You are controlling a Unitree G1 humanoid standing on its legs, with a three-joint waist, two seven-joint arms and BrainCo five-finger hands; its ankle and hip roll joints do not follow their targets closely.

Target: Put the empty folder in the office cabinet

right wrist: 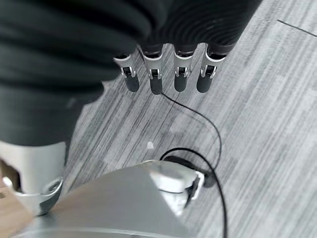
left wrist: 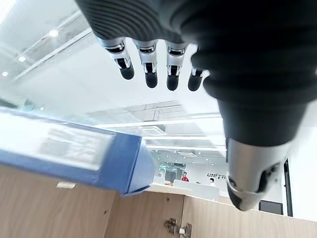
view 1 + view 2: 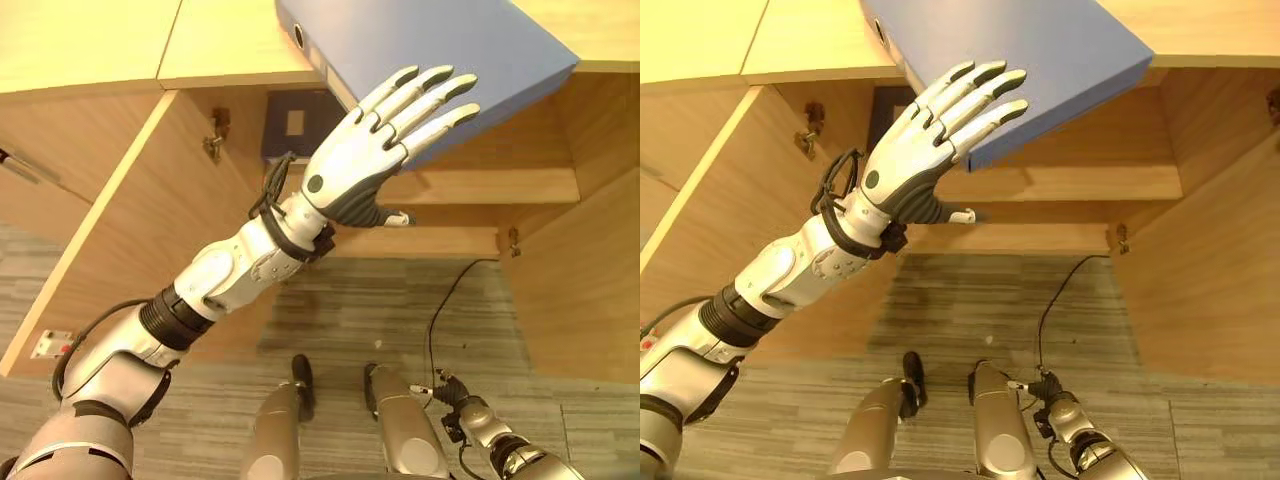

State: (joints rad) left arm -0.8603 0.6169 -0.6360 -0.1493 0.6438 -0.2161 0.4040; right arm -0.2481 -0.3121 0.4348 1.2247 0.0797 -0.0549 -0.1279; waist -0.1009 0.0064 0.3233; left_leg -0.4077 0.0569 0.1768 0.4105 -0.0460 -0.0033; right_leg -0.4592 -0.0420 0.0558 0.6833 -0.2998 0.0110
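folder: your big blue cardboard lever-arch folder (image 3: pixel 440 50) lies flat on the light wooden cabinet top (image 3: pixel 90 40), its near right corner jutting out past the top's edge over the open compartment.
left hand: your left hand (image 3: pixel 365 160) is raised with its fingers (image 3: pixel 425 95) straight and spread, reaching up at the folder's overhanging near edge; palm faces away from you. Whether the fingertips actually touch the underside, you can't tell. Thumb (image 3: pixel 395 217) sticks out to the right, holding nothing. Wrist view shows the fingers (image 2: pixel 148 74) straight, folder corner (image 2: pixel 119 163) close beside them.
right hand: your right hand (image 1: pixel 163 74) hangs low at near right, fingers relaxed and apart, over the grey striped carpet floor (image 1: pixel 267 109); nothing in it.
cabinet: wooden office cabinet (image 3: pixel 480 185) stands open, left door (image 3: pixel 130 230) and right door (image 3: pixel 590 290) both swung toward you. Inner shelf (image 3: pixel 500 185) is bare on the right.
inside: dark blue binder (image 3: pixel 295 125) with a white spine label sits at the far left of the compartment, behind your left wrist.
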